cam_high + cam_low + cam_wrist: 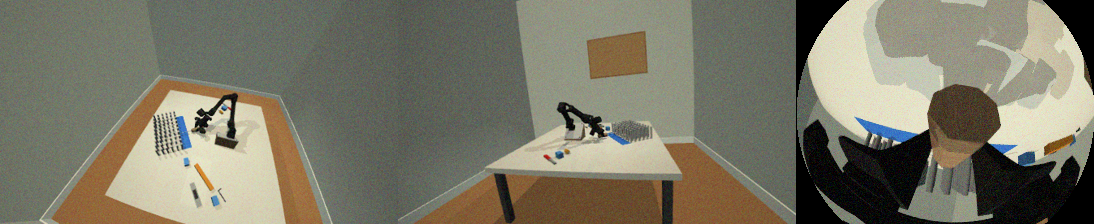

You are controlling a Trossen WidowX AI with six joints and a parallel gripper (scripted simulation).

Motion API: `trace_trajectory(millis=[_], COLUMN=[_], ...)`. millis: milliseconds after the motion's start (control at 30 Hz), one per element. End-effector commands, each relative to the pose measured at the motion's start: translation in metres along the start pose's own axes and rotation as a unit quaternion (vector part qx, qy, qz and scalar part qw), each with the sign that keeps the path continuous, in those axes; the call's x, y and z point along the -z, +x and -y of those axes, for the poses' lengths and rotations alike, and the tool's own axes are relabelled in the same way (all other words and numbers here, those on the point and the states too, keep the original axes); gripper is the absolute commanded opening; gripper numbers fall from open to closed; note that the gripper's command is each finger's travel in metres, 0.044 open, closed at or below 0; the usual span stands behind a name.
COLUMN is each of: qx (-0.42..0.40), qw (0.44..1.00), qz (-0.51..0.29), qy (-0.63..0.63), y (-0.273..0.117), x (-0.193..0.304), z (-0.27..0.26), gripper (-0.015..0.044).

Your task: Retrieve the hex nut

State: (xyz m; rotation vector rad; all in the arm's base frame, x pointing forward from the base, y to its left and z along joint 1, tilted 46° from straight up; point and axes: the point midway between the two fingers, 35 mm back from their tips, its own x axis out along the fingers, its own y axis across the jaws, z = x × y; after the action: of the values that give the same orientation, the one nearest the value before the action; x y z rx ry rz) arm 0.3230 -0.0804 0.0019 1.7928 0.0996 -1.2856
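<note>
The standing metal spacers [166, 134] [633, 131] form a dense upright field; some show in the wrist view [947, 181] beyond the fingers. The blue taped strip [186, 140] [619, 139] [891, 131] runs along the field's near side. My gripper [196, 130] [605, 135] is shut on the brown wooden handle [963, 115] of a tool, on the robot's side of the strip. A thin pale shaft reaches from the handle across the strip towards the spacers; its tip is too small to make out. The hex nut cannot be seen.
A blue block [186, 161] [1026, 159] lies near the strip's end. Beyond are an orange bar [204, 177], a grey bar [195, 195], another blue block [215, 200] and a dark bent key [222, 195]. A red-handled tool [550, 159] lies on the opposite side.
</note>
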Motion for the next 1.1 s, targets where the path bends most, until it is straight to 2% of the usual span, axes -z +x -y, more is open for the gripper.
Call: trace_trajectory(millis=[0, 1067], qx=[-0.005, -0.006], qw=[1.000, 1.000], qz=[-0.005, -0.005], qy=[0.003, 0.003], y=[0.000, 0.011], x=[0.006, 0.022], z=[-0.003, -0.004], gripper=[0.0000, 0.0000])
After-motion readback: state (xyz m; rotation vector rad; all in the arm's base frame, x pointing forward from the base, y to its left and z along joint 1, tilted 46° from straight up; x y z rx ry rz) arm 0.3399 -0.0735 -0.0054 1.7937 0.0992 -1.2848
